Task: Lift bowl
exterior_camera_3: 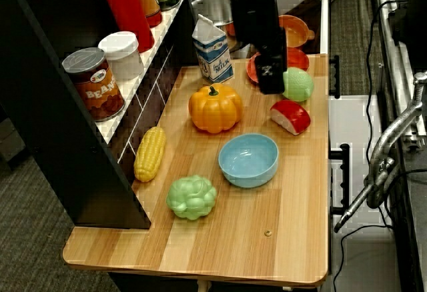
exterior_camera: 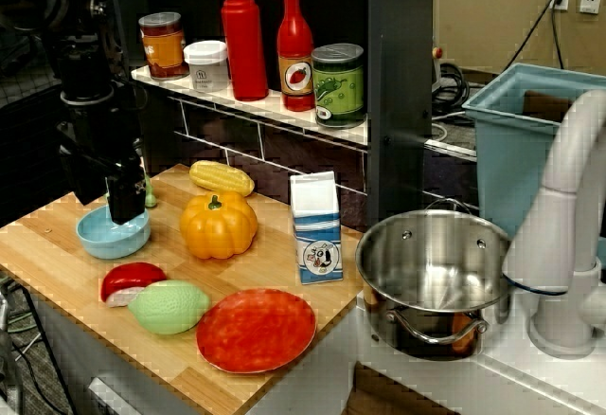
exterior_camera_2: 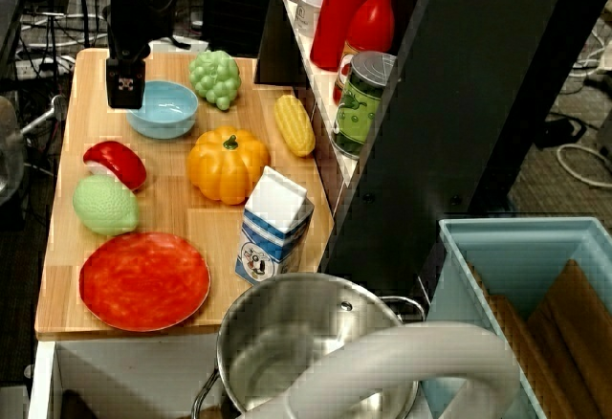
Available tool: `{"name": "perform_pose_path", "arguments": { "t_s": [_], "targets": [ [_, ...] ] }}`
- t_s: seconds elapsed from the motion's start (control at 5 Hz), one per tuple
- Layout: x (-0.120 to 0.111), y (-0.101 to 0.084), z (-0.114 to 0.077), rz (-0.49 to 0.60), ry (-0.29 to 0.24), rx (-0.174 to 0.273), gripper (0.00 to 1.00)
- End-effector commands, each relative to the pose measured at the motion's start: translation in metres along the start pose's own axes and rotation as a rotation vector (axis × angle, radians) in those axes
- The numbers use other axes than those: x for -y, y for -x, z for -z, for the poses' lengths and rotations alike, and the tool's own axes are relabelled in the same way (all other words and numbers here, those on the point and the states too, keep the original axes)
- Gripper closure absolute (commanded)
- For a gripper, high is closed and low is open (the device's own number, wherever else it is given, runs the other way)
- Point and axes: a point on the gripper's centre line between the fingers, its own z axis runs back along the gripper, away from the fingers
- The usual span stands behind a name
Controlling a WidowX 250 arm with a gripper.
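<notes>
Hovering gripper [exterior_camera: 125, 208] over near rim of blue bowl [exterior_camera: 113, 234], sitting on desk [exterior_camera: 275, 273] left of pumpkin [exterior_camera: 219, 225], lined up for rim grab; spread unclear.

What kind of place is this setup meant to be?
It looks like a toy kitchen in a lab: a wooden counter with plastic food like the orange pumpkin, a large steel pot, and a shelf holding a red ketchup bottle.

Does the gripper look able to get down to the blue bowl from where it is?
Probably yes. The gripper hovers by the bowl rim, and nothing sits inside or over it.
</notes>
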Motion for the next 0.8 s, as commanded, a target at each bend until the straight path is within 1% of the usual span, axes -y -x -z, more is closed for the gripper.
{"name": "perform_pose_path", "arguments": {
  "t_s": [0.0,0.2,0.4,0.6],
  "targets": [
    [-0.015,0.011,0.007,0.2,0.023,-0.031,0.0],
    [-0.023,0.016,0.014,0.237,0.078,-0.038,0.0],
    [-0.029,0.013,0.018,0.246,0.091,-0.056,0.0],
    [-0.038,0.006,0.02,0.243,0.105,-0.072,0.0]
  ]
}}
